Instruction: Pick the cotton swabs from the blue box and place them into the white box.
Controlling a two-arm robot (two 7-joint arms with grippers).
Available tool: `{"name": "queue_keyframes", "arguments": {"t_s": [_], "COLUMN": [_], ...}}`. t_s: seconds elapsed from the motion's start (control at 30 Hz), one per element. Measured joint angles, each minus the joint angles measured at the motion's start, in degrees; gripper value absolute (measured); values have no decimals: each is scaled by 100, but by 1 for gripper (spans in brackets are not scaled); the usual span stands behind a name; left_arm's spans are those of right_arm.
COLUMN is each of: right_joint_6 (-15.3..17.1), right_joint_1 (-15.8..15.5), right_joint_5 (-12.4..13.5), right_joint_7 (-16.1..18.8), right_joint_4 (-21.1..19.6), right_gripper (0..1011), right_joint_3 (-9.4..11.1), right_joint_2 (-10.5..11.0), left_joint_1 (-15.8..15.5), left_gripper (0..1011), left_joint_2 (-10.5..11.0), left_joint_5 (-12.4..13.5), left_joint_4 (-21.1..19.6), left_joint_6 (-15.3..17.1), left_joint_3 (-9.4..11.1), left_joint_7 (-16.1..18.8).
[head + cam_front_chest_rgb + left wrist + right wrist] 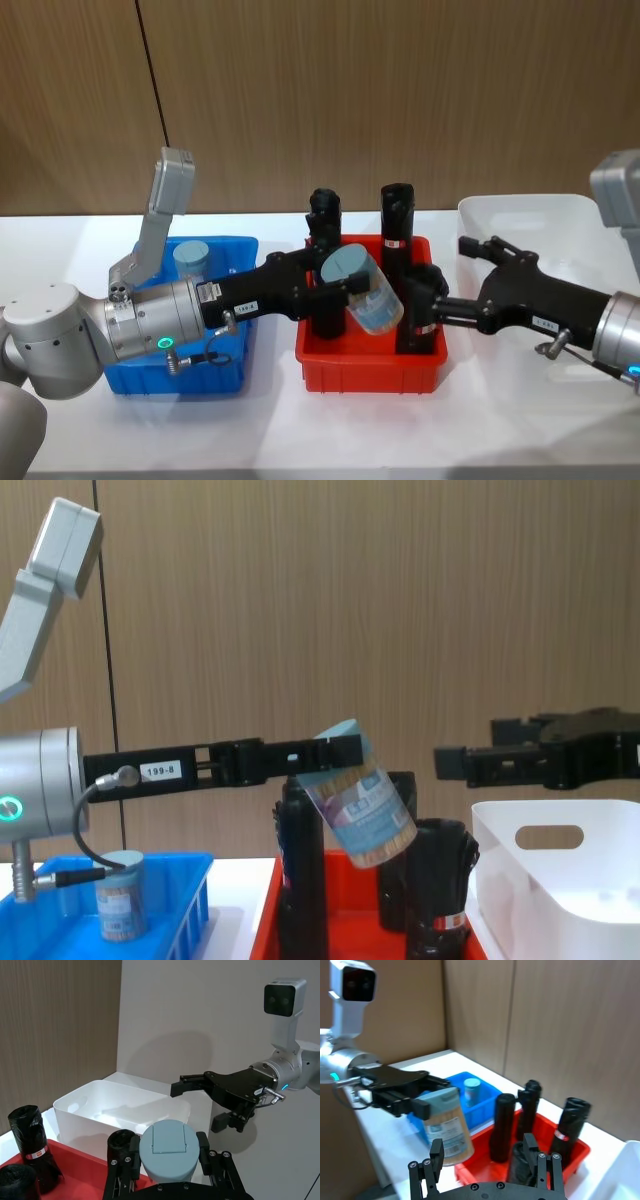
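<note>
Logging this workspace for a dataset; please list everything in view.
blue slotted plastic basket: one, robot's left
red plastic tray: one, middle
white plastic bin: one, robot's right
clear plastic cotton swab jars: two, light-blue lids; one held above the tray, one in the basket
black wrapped rolls: four, standing in the tray
white table: one, underneath
left end effector: shut on a jar
right end effector: open, raised beside the bin
</note>
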Motion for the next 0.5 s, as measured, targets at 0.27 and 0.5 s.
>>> {"name": "queue_keyframes", "arguments": {"t_s": [0.27,0.5], "right_joint_6": [421,623], "right_joint_1": [352,588], "right_joint_5": [-63,-167], "right_joint_7": [636,934], "right_joint_4": [197,389], "right_gripper": [1002,1002], "right_joint_3": [-76,-161], "right_joint_2": [-12,-71], "left_joint_1": [0,1], "left_gripper": [669,669], "left_joint_2": [0,1], "left_joint_5": [0,0], "left_joint_4": [0,0], "left_joint_6": [0,0], "left_joint_3": [0,0], "left_joint_7": [0,0]}}
